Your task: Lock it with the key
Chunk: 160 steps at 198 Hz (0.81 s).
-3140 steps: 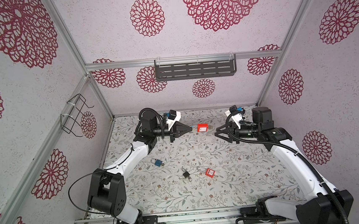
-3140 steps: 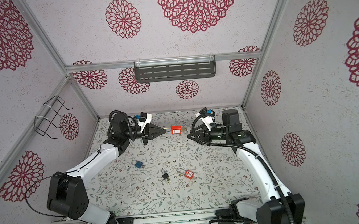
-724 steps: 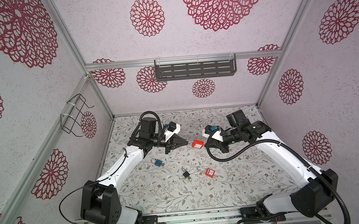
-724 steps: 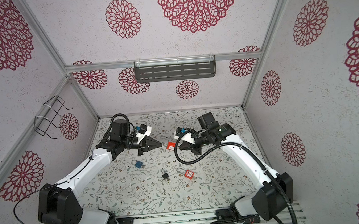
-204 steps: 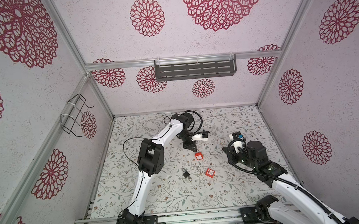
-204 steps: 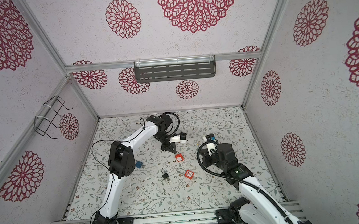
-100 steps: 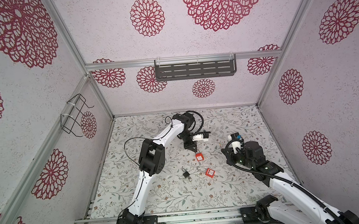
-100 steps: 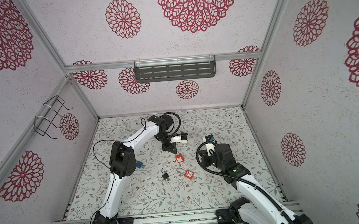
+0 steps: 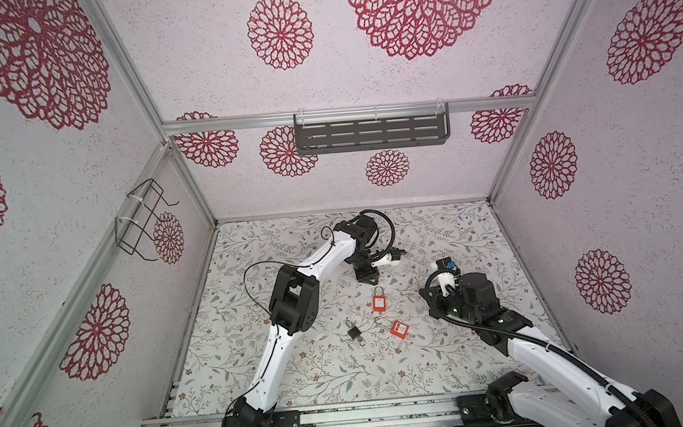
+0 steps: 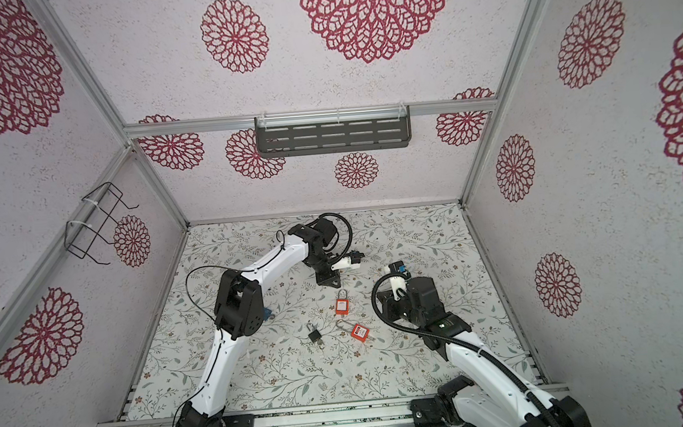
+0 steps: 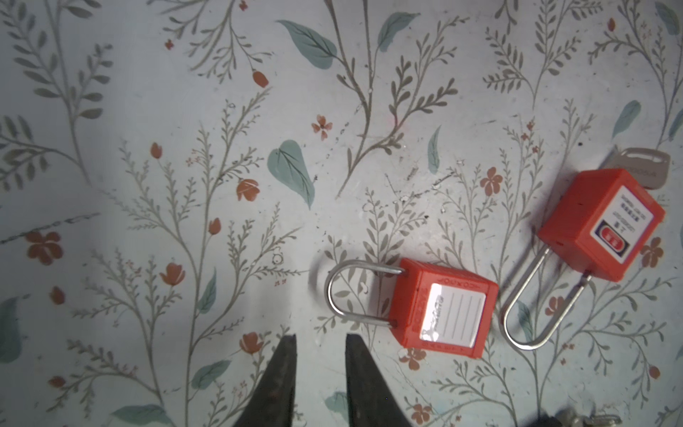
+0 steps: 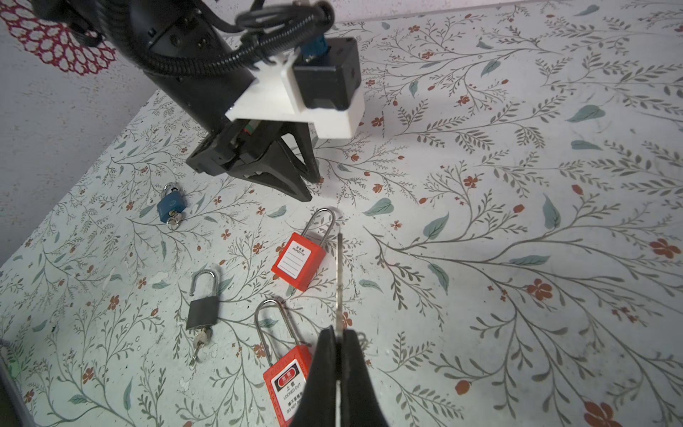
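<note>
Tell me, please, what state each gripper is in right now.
Left gripper: slightly open, holding nothing.
Right gripper: shut on a key.

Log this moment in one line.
blank-label red padlock: flat on table, shackle closed | left gripper: open, empty, beside it | right gripper: shut on key, apart from it
</note>
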{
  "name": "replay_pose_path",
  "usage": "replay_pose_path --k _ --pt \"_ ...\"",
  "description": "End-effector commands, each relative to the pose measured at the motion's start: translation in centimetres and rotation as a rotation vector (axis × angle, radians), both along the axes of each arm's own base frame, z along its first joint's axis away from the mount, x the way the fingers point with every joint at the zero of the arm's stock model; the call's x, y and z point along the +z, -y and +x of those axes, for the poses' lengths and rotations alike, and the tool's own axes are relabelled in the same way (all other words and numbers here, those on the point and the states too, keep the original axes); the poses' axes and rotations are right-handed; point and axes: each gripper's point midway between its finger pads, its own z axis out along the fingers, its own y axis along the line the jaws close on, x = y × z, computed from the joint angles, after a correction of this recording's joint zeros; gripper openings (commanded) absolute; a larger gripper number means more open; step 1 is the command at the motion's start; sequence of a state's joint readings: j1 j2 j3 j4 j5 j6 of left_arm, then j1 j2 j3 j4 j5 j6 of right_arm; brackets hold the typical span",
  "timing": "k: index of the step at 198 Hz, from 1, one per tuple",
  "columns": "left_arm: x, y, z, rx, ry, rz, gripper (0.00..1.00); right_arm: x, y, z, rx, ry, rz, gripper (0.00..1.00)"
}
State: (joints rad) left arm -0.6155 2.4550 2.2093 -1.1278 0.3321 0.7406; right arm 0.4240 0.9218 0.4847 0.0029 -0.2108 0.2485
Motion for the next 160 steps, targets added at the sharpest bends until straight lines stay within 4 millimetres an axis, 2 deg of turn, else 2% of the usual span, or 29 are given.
replay_pose_path --k 1,28,58,84,98,100,105,160 --pt "0.8 0.9 1.7 0.068 0.047 -0.054 0.28 0.7 -0.1 0.5 -0.022 0.012 0.023 0.0" --pt "3.5 0.5 3.8 0.186 0.101 -0.167 0.29 0.1 -0.1 0.5 -0.039 -0.026 0.031 0.0" --pt "7.7 -1.5 5.7 0.328 0.203 -0.29 0.32 -1.1 -0.2 0.7 -0.072 -0.1 0.042 0.0" --pt "9.9 -4.0 5.5 0.451 0.231 -0.341 0.35 -2.8 -1.1 0.8 -0.076 -0.184 0.018 0.0" --pt "10.2 -5.5 5.2 0.513 0.238 -0.337 0.37 -3.8 -1.8 0.9 -0.064 -0.223 -0.014 0.0" --pt "11.3 -5.8 5.0 0.521 0.255 -0.35 0.37 -3.9 -1.9 1.0 -0.064 -0.229 -0.02 0.0" --pt "12.0 -6.3 4.9 0.545 0.27 -0.354 0.38 -4.3 -2.1 1.0 -0.062 -0.246 -0.032 0.0" --pt "12.5 -12.0 3.1 0.752 0.319 -0.278 0.4 -7.9 -3.0 2.1 -0.069 -0.41 -0.132 0.0"
